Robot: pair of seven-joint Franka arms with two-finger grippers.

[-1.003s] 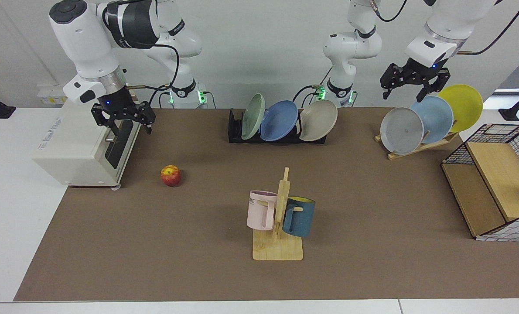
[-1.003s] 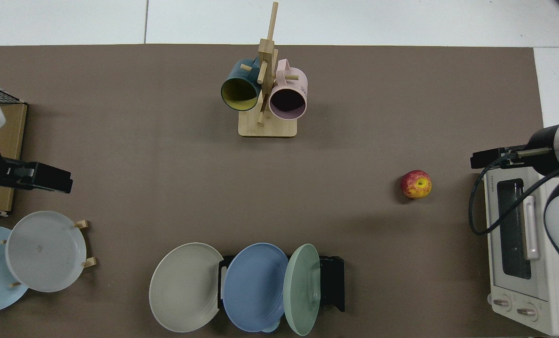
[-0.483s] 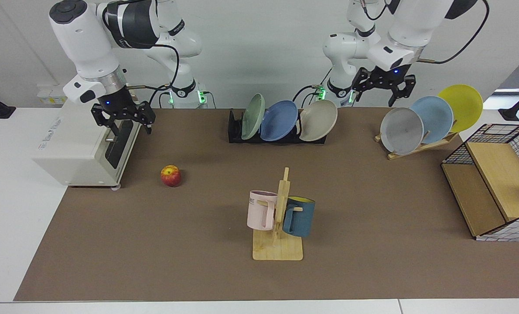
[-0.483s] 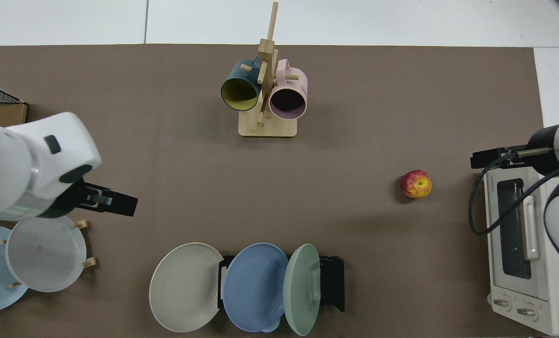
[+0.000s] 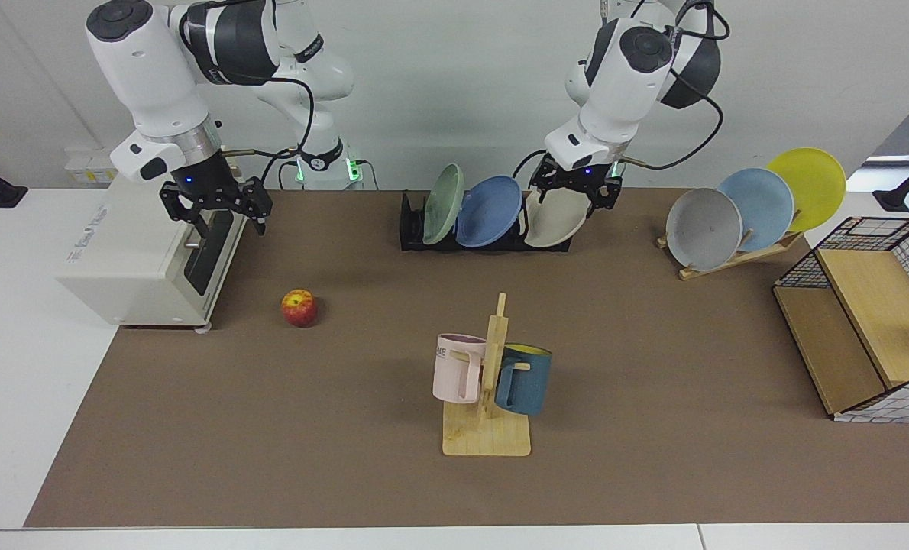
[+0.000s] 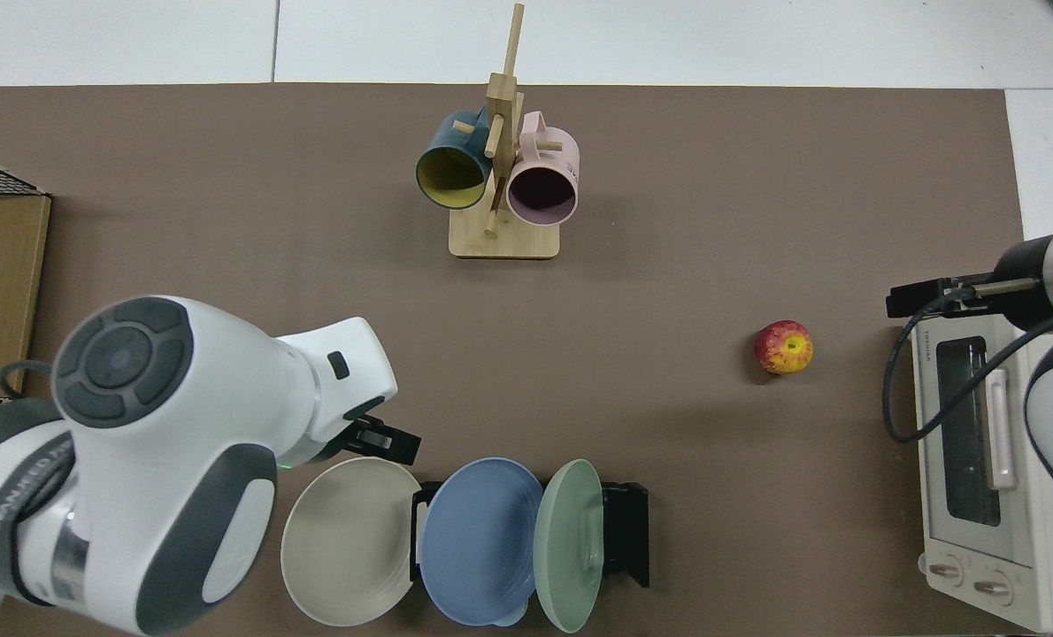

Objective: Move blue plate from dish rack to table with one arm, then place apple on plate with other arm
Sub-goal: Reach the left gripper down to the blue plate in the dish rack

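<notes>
Just beige plate [image 5: 558, 214] beside blue plate [image 5: 489, 211]

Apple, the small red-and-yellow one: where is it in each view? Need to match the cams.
Facing view: small round red-and-yellow apple lies on the brown table covering, in the picture's left part, beside the white toaster oven.
Top view: the apple lies right of centre, beside the same oven.
Shared landmark: the wooden mug tree.

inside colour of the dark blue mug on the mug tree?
Yellow inside the dark blue mug; clearest in the top view.
</notes>
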